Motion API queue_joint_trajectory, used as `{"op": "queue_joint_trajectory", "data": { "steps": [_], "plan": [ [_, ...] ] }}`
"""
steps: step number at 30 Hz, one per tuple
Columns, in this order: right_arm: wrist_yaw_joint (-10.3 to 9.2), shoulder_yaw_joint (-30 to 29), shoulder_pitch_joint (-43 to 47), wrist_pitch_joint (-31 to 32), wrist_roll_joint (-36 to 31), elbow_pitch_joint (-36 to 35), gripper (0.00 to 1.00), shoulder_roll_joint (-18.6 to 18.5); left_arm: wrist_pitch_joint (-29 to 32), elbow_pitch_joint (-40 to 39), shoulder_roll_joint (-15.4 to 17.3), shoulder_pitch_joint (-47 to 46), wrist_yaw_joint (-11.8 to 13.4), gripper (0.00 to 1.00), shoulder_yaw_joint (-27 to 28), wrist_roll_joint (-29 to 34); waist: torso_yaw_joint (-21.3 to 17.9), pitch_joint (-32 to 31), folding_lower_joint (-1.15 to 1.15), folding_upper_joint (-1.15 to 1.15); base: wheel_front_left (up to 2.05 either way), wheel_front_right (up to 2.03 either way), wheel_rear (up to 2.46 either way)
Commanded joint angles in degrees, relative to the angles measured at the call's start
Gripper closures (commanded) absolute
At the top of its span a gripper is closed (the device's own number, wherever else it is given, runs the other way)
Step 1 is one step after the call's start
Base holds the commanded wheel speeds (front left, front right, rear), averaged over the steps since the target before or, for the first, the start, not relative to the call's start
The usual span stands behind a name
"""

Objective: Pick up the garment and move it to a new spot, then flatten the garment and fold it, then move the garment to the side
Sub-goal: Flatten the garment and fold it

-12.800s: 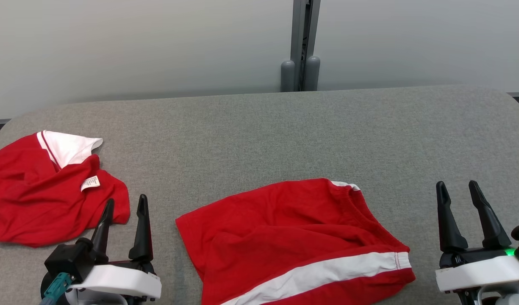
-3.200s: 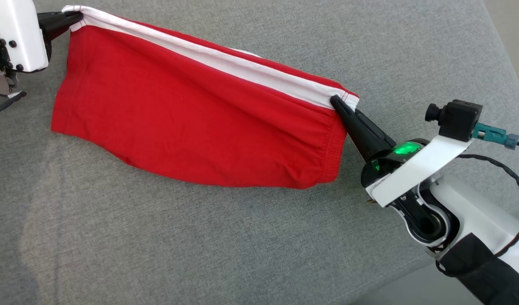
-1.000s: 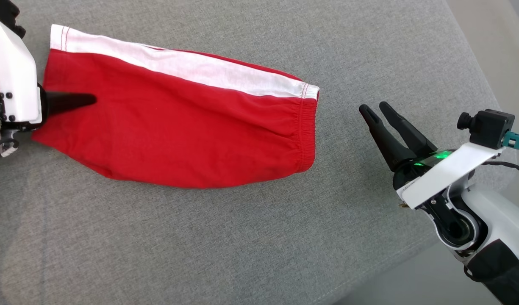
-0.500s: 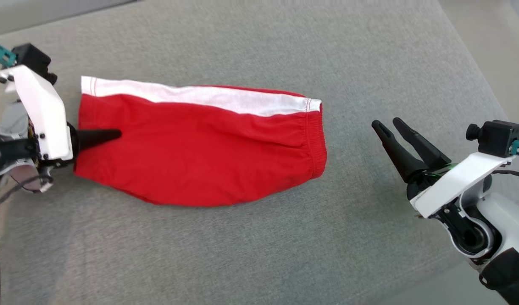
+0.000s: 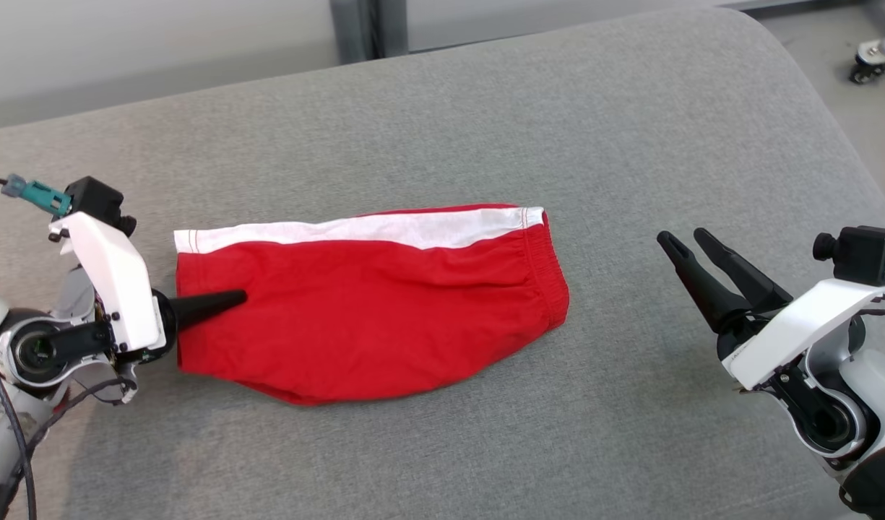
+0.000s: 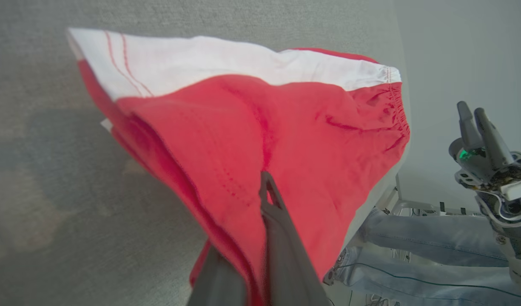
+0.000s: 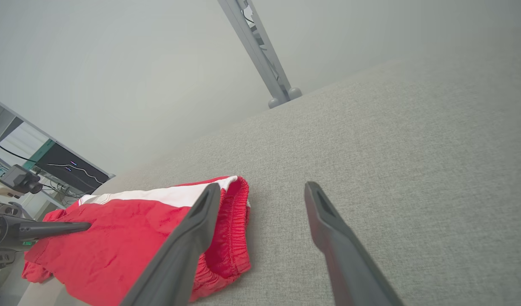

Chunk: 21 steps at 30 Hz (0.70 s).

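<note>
Red shorts (image 5: 370,318) lay lengthwise left to right, waistband (image 5: 550,274) toward the wide-spread right claw (image 5: 681,235), leg-hem end pinched in the closed left claw (image 5: 236,297)

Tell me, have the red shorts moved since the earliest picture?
Yes. The red shorts are turned round: their white stripe now lies on the side toward the grey post; earlier it lay on the side away from it.
</note>
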Motion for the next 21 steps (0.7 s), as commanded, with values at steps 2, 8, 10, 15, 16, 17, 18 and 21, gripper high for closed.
{"op": "queue_joint_trajectory", "data": {
  "steps": [2,8,10,15,16,17,18,21],
  "plan": [
    [0.02,-1.0,1.1,0.7,-0.7,-0.2,0.00,-0.2,-1.1,0.0,-0.3,1.7,-0.3,1.00,0.4,-0.6,1.2,-1.0,0.00,0.00,0.00,0.00,0.00],
    [0.02,-2.7,2.1,2.2,-1.7,-0.9,0.00,0.3,-2.4,0.2,-1.3,4.2,-0.6,1.00,0.5,-1.5,1.9,-1.6,0.00,0.00,0.00,0.00,0.00],
    [0.02,-3.2,2.6,2.9,-2.1,-1.0,0.00,0.4,-2.1,0.2,-1.5,5.1,-0.6,1.00,0.2,-1.7,2.0,-1.8,0.00,0.00,0.00,0.00,0.00],
    [0.02,-4.8,3.3,4.1,-3.1,-1.6,0.00,0.8,-2.3,0.9,-1.8,6.3,-0.8,1.00,0.0,-1.8,2.0,-2.2,0.00,0.00,0.00,0.00,0.00],
    [0.02,-5.0,3.6,4.4,-3.3,-1.7,0.00,0.9,-2.4,1.1,-1.9,6.6,-0.8,1.00,0.0,-2.0,1.9,-2.3,0.00,0.00,0.00,0.00,0.00],
    [0.02,-5.0,3.6,4.4,-3.3,-1.7,0.00,0.9,-2.4,1.1,-1.9,6.6,-0.8,1.00,0.0,-2.0,1.9,-2.3,0.00,0.00,0.00,0.00,0.00],
    [0.02,-5.3,3.7,4.6,-3.5,-1.8,0.00,1.1,-2.6,1.2,-1.9,6.8,-0.9,1.00,0.1,-2.0,1.9,-2.3,0.00,0.00,0.00,0.00,0.00],
    [0.02,-6.3,4.1,5.2,-4.2,-2.3,0.00,1.3,-2.7,1.8,-1.7,7.3,-1.0,1.00,0.2,-2.2,1.9,-2.4,0.00,0.00,0.00,0.00,0.00]
  ]
}}
